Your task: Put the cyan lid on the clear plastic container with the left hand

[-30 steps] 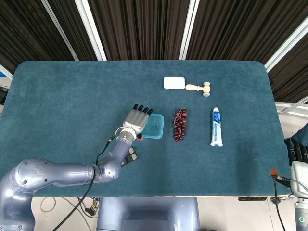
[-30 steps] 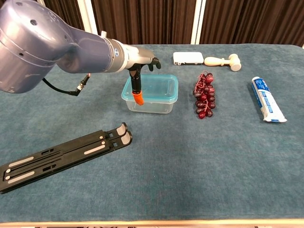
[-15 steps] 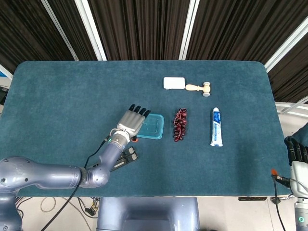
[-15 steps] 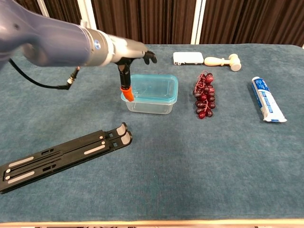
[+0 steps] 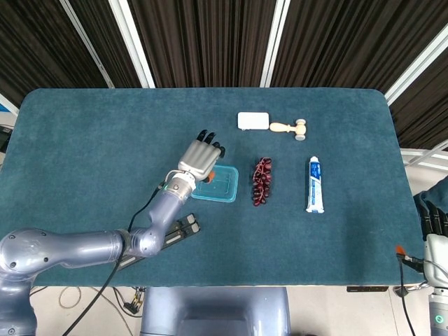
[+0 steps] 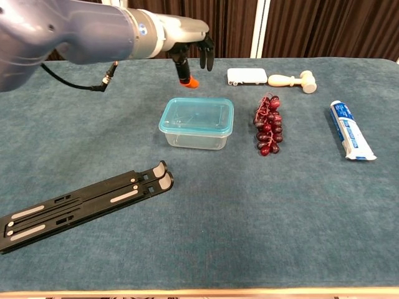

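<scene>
Item one — cyan rectangular plastic lid [image 6: 197, 116], seated on the clear plastic rectangular container [image 6: 194, 138] at mid-table on the teal cloth-covered table [image 5: 91, 154]. From the chest view the lid looks flush all round its rim, so I judge the placing done.

Item two — my left hand [image 6: 189, 42], raised clear above and behind the container, touching nothing. It holds nothing; its fingers hang apart, pointing downward, an orange tip showing on one. In the head view my left hand [image 5: 199, 160] overlaps the container's far-left corner by line of sight only.

Item three — my right hand [image 5: 432, 224], at the table's right edge, dark fingers, pale hand and wrist showing; I cannot tell whether it is spread or curled.

Step in hand, as I judge it: withdrawal. Done well, I lift straight away without brushing the lid; a corner not snapped would call for a light press there.

Orientation: the lid lies flat, face up. Its long axis runs left-right across the table in the chest view, roughly parallel to the table's front edge.

Nearby: dark red bunch of grapes [image 6: 268, 126], just right of the container, apart from it.
</scene>
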`<state>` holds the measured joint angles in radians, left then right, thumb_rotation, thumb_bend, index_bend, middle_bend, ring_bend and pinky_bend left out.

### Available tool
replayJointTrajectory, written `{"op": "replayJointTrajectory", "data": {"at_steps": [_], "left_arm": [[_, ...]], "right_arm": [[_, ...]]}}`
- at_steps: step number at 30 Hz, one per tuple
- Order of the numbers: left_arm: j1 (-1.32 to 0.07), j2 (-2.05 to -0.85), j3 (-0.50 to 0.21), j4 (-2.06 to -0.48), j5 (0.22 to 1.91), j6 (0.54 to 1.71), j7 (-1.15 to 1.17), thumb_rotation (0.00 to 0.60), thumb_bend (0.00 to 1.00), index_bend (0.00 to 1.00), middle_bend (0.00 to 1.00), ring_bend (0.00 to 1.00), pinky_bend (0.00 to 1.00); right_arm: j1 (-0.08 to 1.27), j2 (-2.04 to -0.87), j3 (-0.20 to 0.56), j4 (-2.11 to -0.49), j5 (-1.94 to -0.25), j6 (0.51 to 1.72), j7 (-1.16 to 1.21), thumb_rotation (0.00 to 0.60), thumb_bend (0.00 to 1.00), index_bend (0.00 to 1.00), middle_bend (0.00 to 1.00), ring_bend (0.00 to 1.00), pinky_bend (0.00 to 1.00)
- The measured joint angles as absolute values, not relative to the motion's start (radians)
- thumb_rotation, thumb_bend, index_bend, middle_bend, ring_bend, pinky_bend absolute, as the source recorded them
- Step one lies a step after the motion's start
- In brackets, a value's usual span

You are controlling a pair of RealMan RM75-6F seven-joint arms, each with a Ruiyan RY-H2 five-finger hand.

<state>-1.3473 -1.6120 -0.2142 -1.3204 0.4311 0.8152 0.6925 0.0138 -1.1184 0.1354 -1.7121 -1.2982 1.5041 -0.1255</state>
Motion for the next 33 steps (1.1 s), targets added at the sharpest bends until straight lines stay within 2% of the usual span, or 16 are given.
{"op": "replayJointTrajectory", "data": {"at_steps": [8,14,26,33], "left_arm": [[-1.355,-1.674,-0.228,-1.206,0.461,0.734,0.627,0.6,0.42,0.49,0.27,0.05,0.06],[-1.361,-1.699,-0.221,-1.149,0.456,0.695,0.615,0.6,0.43,0.51,0.27,0.05,0.06],[-1.363,-1.693,-0.222,-1.157,0.449,0.684,0.595,0.6,0.44,0.57,0.27,0.05,0.06],[-1.373,-1.691,-0.226,-1.168,0.447,0.704,0.599,0.6,0.49,0.6,0.3,0.05,0.06]], "right_arm": [[0.013,-1.116,0.138,-1.719,-1.287,1.499,-0.122,0.6,0.29,0.06,0.04,0.03,0.0],[0.013,-1.115,0.137,-1.721,-1.287,1.498,-0.123,0.6,0.29,0.06,0.04,0.03,0.0],[0.013,-1.114,0.138,-1.725,-1.283,1.498,-0.125,0.6,0.29,0.06,0.04,0.03,0.0],[0.012,-1.112,0.137,-1.728,-1.282,1.497,-0.124,0.6,0.29,0.06,0.04,0.03,0.0]]}}
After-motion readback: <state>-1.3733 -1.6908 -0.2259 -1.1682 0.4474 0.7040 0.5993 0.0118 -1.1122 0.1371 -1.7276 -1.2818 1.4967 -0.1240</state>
